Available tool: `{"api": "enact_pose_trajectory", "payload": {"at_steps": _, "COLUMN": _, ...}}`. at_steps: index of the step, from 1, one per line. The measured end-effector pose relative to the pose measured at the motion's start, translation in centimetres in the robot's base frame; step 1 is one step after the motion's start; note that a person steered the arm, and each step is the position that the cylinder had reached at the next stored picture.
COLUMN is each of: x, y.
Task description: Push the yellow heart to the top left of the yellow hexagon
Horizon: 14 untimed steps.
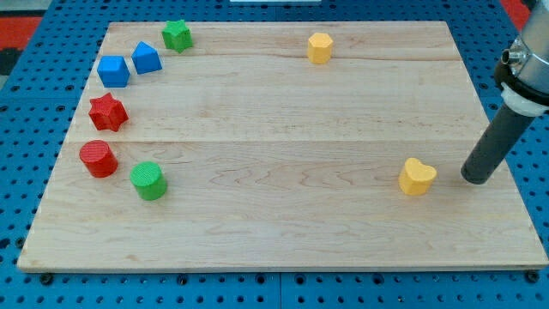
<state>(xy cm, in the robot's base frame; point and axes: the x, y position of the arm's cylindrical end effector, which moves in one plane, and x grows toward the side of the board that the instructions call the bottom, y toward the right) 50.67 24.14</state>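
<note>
The small yellow heart-shaped block (417,176) sits at the lower right of the pale wooden board (283,232), and my tip (476,179) rests just to its right, near but not touching. There is no claw here to be apart or together — only a straight dark rod. The small yellow hexagonal block (320,47) stands well apart, near the frame's top, right of centre, so the heart has a long diagonal run up and leftward, ending beyond the hexagon on its upper-left side. The risks, as I judge them: a push from the right alone would send the heart straight left, missing the climb; an off-centre contact on its lobed side could spin it or let it slip off the rod; and a direct line might strike the hexagon and shift it — little board remains above it.
</note>
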Motion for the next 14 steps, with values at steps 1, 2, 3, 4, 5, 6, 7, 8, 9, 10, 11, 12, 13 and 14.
{"api": "enact_pose_trajectory", "payload": {"at_steps": 1, "x": 0.4, "y": -1.0}}
{"api": "enact_pose_trajectory", "payload": {"at_steps": 2, "x": 2.8, "y": -6.0}}
{"api": "enact_pose_trajectory", "payload": {"at_steps": 3, "x": 1.1, "y": -11.7}}
{"api": "enact_pose_trajectory", "payload": {"at_steps": 4, "x": -5.8, "y": -14.2}}
{"api": "enact_pose_trajectory", "payload": {"at_steps": 5, "x": -2.6, "y": -14.7}}
{"api": "enact_pose_trajectory", "payload": {"at_steps": 6, "x": 0.5, "y": -8.9}}
{"api": "enact_pose_trajectory", "payload": {"at_steps": 7, "x": -2.7, "y": -7.6}}
{"api": "enact_pose_trajectory", "payload": {"at_steps": 8, "x": -9.0, "y": -11.3}}
{"api": "enact_pose_trajectory", "payload": {"at_steps": 9, "x": -12.9, "y": -16.8}}
{"api": "enact_pose_trajectory", "payload": {"at_steps": 10, "x": -13.3, "y": -20.2}}
{"api": "enact_pose_trajectory", "payload": {"at_steps": 11, "x": -13.4, "y": -22.7}}
{"api": "enact_pose_trajectory", "payload": {"at_steps": 12, "x": -17.5, "y": -24.9}}
{"api": "enact_pose_trajectory", "payload": {"at_steps": 13, "x": -18.9, "y": -24.9}}
{"api": "enact_pose_trajectory", "payload": {"at_steps": 14, "x": -14.6, "y": -23.7}}
